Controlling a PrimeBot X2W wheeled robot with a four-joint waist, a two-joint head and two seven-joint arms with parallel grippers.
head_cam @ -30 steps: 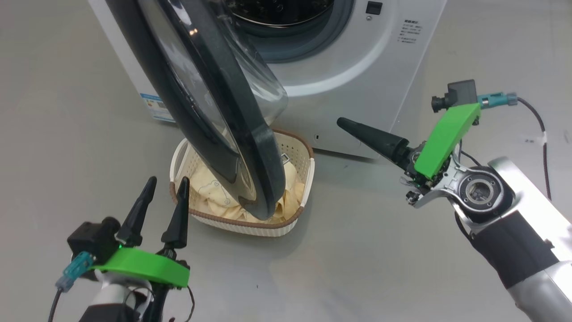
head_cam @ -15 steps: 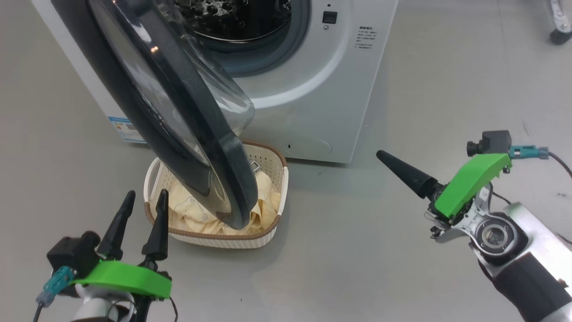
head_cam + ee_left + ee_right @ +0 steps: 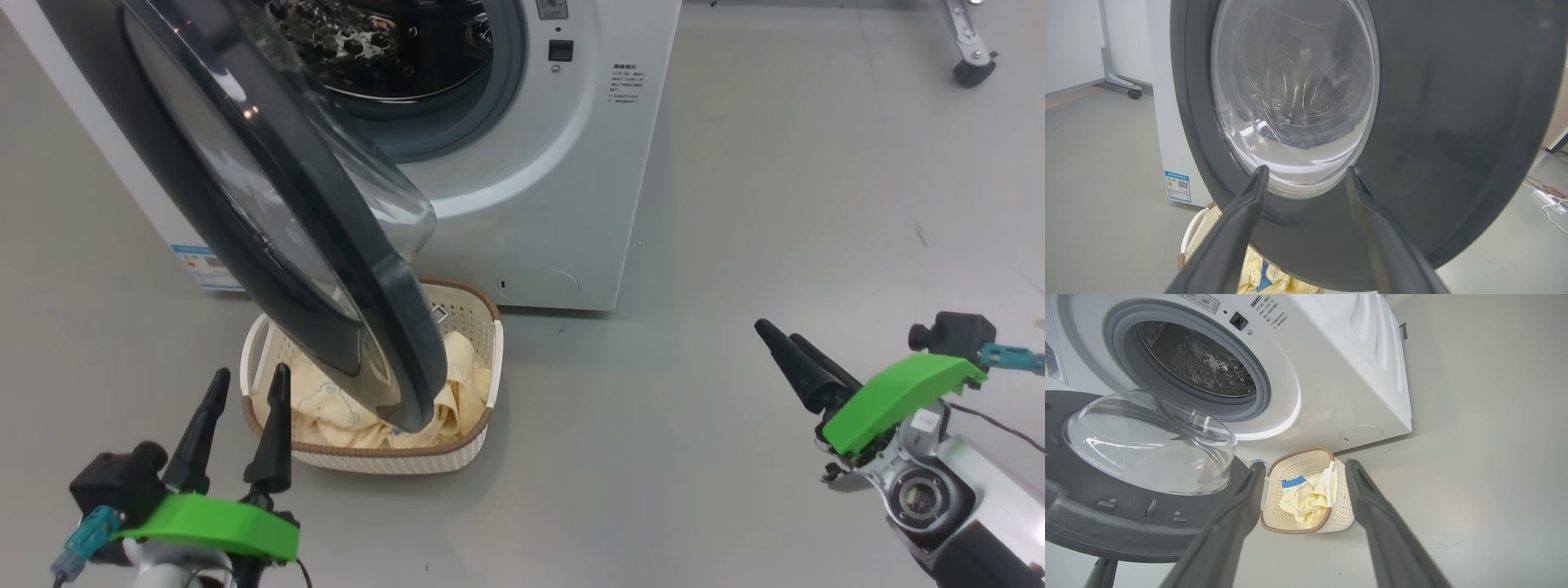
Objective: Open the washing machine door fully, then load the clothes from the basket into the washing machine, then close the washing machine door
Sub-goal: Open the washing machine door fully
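Note:
The washing machine stands at the top with its steel drum exposed. The washing machine door hangs swung out to the left, its glass bowl over the basket. Pale yellow clothes lie in the basket, partly hidden by the door rim. My left gripper is open just left of the basket, facing the door's outer face. My right gripper is open, low at the right and well clear of the machine. Between its fingers the right wrist view shows the basket and clothes.
A blue label sticker sits on the machine's left side. A caster wheel stands on the grey floor at the far right. In the left wrist view, a power strip with cables lies on the floor at the right and a wheeled stand leg at the left.
The head camera has moved, so the machine and basket sit further left in the picture. My right gripper has drawn back from beside the door to the lower right. The door stays open.

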